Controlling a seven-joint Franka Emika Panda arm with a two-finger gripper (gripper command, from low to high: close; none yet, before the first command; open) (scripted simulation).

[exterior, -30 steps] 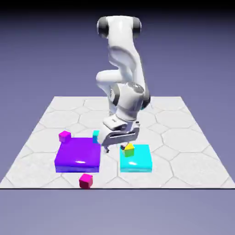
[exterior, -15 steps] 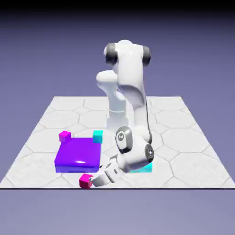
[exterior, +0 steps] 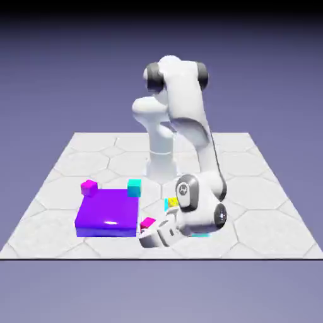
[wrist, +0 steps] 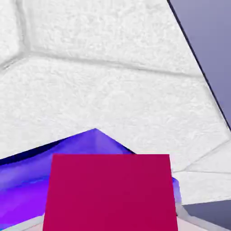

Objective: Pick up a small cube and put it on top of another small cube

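My gripper (exterior: 150, 231) is shut on the small crimson cube (exterior: 147, 222) and holds it just above the table, by the front right corner of the purple slab (exterior: 106, 213). The hand view is filled at the bottom by the crimson cube (wrist: 111, 191), which hides most of my fingers. Behind it lies a corner of the purple slab (wrist: 27, 173). A small magenta cube (exterior: 89, 186) sits at the slab's far left corner, and a small cyan cube (exterior: 134, 187) at its far right corner.
A small yellow cube (exterior: 171, 202) peeks out beside my wrist, on a cyan slab (exterior: 202, 234) that my arm mostly hides. The table's front edge (exterior: 158, 257) runs close below the gripper.
The gripper went from above the cyan slab down to the crimson cube at the table's front and closed on it. It has since carried the cube up and toward the exterior view's right.
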